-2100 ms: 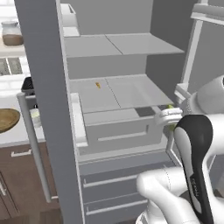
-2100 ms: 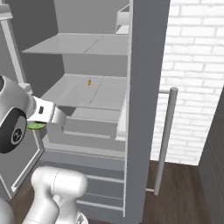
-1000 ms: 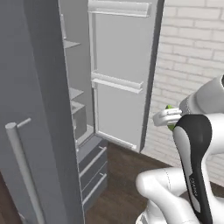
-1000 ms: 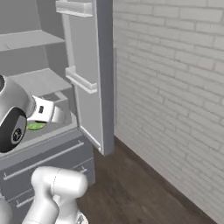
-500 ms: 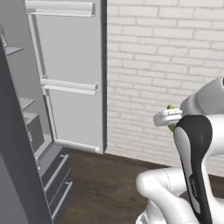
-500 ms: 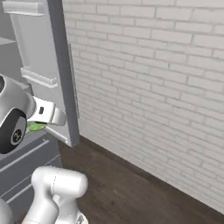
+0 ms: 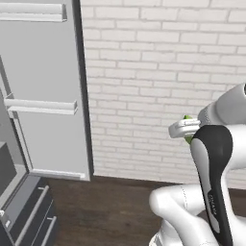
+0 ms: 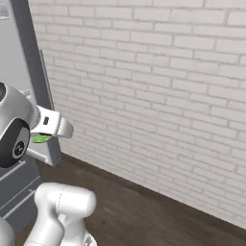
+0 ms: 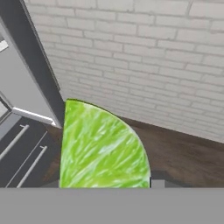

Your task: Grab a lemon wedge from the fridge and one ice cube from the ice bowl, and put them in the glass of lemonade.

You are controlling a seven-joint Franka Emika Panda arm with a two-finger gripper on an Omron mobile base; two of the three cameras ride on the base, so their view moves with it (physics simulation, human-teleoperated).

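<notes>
In the left base view, the lemon wedge (image 7: 188, 129) is a small yellow-green sliver peeking out at the claw (image 7: 185, 129), which is held level at mid-height with the white forearm folded back behind it. The fridge (image 7: 43, 96), its grey door swung open, stands well to the claw's left before a white brick wall (image 7: 158, 72).

In the right base view, the wedge (image 8: 41, 139) shows as a green sliver under the claw (image 8: 50, 129), which juts sideways toward the brick wall; the fridge door (image 8: 33, 81) lies just behind it.

In the hand view, the wedge (image 9: 103, 146) looms large: a bright green, streaky quarter-round with a curved rim, clenched in the claw. Beyond it lie dark wooden floor (image 9: 183, 153) and the fridge's lower drawers (image 9: 22, 144).
</notes>
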